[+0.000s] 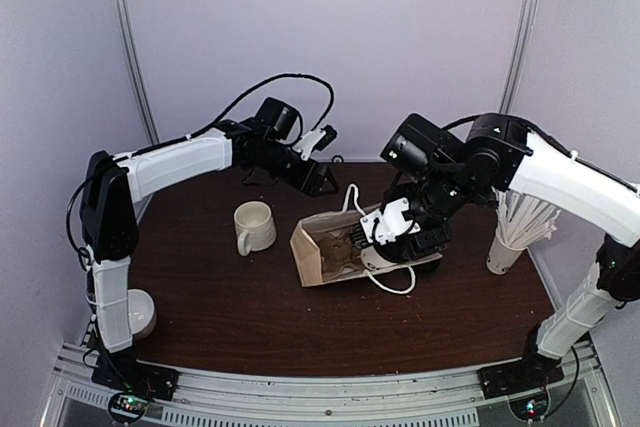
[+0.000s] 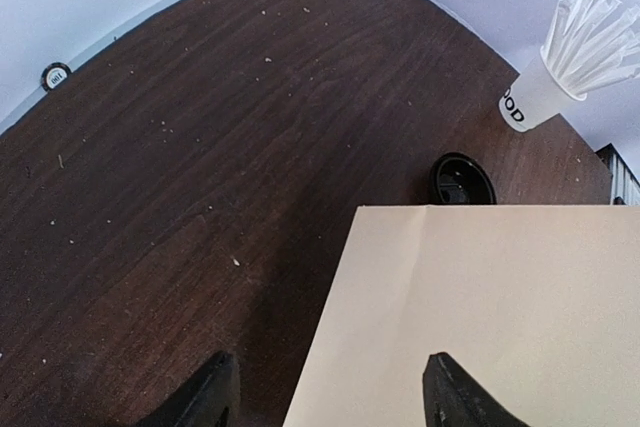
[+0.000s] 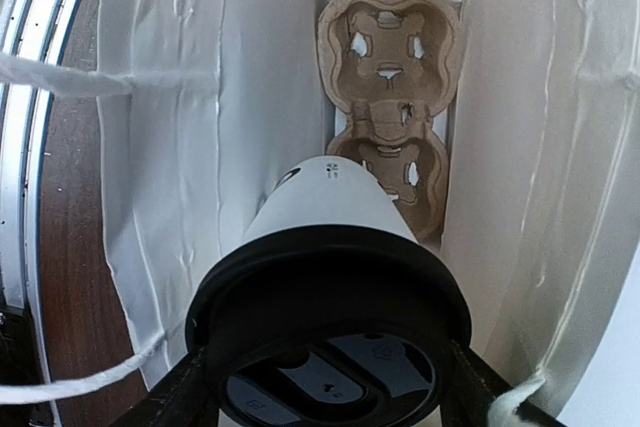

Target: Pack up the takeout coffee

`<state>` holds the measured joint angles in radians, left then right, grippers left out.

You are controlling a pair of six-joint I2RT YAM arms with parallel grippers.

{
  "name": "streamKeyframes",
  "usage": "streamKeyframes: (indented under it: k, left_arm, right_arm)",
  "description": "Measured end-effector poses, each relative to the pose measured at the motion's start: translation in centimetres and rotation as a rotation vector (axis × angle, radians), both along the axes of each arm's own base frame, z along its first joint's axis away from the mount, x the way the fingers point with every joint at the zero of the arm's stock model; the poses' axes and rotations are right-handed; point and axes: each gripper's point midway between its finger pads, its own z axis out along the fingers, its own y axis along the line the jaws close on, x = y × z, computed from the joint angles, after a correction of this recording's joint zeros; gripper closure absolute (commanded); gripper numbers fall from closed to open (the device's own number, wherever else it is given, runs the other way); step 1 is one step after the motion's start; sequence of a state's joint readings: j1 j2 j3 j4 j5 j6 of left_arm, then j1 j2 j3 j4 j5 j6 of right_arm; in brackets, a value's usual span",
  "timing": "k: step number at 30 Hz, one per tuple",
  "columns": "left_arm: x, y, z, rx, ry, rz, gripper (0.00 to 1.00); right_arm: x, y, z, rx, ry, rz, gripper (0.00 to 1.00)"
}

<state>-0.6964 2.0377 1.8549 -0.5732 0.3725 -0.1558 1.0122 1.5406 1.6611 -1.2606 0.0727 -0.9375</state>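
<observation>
The takeout coffee [image 3: 330, 217], a white paper cup with a black lid [image 3: 330, 347], sits between the fingers [image 3: 175, 397] of my right gripper [image 3: 325, 392], which is shut on it at the lid. The cup points into the open mouth of a paper bag [image 1: 325, 247] standing on the table. A brown cardboard cup carrier [image 3: 385, 97] rests deep inside the bag. My left gripper [image 2: 330, 402] is open; one finger hangs over the bag's outer side [image 2: 500, 317], the other over the bare table. In the top view the left gripper [image 1: 318, 179] hovers just behind the bag.
A cream mug [image 1: 254, 226] stands left of the bag. A white cup of straws [image 1: 515, 232] stands at the right edge. A loose black lid [image 2: 462, 179] lies on the table beyond the bag. A white round object [image 1: 140, 312] sits by the left arm's base.
</observation>
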Motion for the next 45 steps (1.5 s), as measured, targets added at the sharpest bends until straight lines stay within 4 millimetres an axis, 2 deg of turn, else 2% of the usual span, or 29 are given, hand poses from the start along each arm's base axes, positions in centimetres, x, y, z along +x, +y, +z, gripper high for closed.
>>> streamKeyframes:
  k: [4,7,12,19,25,29,35,45]
  left_arm:
    - [-0.2,-0.4,-1.6,0.004,0.041,-0.018,0.34]
    - [-0.4,-0.7,-2.2,-0.005,0.070,-0.029,0.35]
    - [-0.9,-1.2,-1.8,-0.048,0.098,-0.047,0.35]
    - [-1.8,-1.3,-2.5,-0.069,0.151,-0.062,0.35]
    - [-2.6,-1.6,-2.2,-0.113,0.184,-0.079,0.35]
    - [-3.1,-1.9,-2.1,-0.129,0.197,-0.091,0.35]
    - [-3.5,-2.3,-1.8,-0.146,0.204,-0.110,0.35]
    - [-4.2,-2.6,-2.0,-0.139,0.205,-0.137,0.36]
  right_arm:
    - [-0.7,-0.6,-1.3,-0.034,-0.014,0.024,0.34]
    - [-0.4,-1.0,-2.3,-0.072,-0.029,0.031,0.34]
    - [0.2,-1.0,-2.8,-0.091,-0.093,0.032,0.34]
    - [0.7,-0.9,-3.4,-0.077,-0.190,0.039,0.34]
    - [1.5,-0.4,-4.7,-0.062,-0.224,0.022,0.34]
    - [1.0,-0.7,-5.7,-0.066,-0.208,0.016,0.35]
    - [0.2,-0.8,-5.7,-0.031,-0.230,0.032,0.34]
    - [1.9,0.4,-5.7,0.024,-0.341,0.019,0.32]
